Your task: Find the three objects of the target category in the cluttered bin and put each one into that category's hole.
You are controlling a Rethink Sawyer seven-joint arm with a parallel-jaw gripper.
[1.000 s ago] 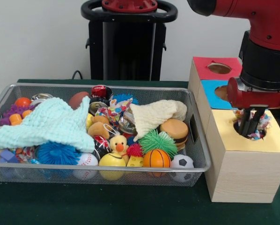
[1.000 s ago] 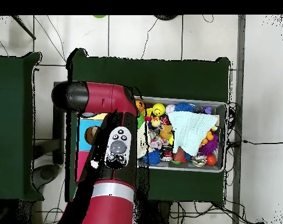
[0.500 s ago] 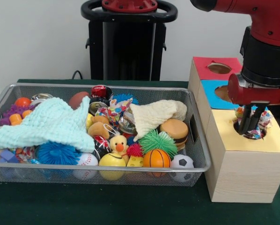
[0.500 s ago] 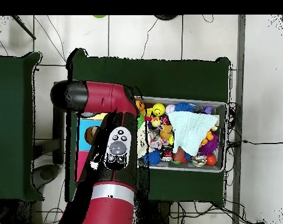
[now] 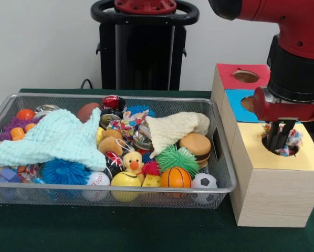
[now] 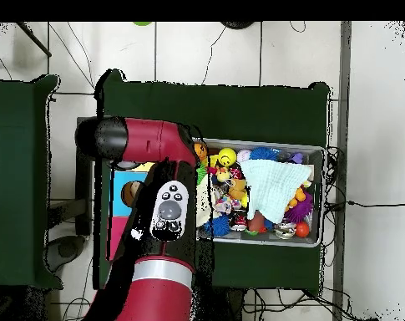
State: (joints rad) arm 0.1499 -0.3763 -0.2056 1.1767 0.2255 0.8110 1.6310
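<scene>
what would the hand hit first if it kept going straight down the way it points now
Most likely the multicoloured cloth toy bunched in the yellow box's hole. The hand points down into that hole, its tips already at the toy; depth there is unclear.

A green-covered worktop (image 5: 120,231) spreads below a white wall (image 5: 41,42); cables (image 6: 239,50) trail across the tiled floor (image 6: 372,125)
</scene>
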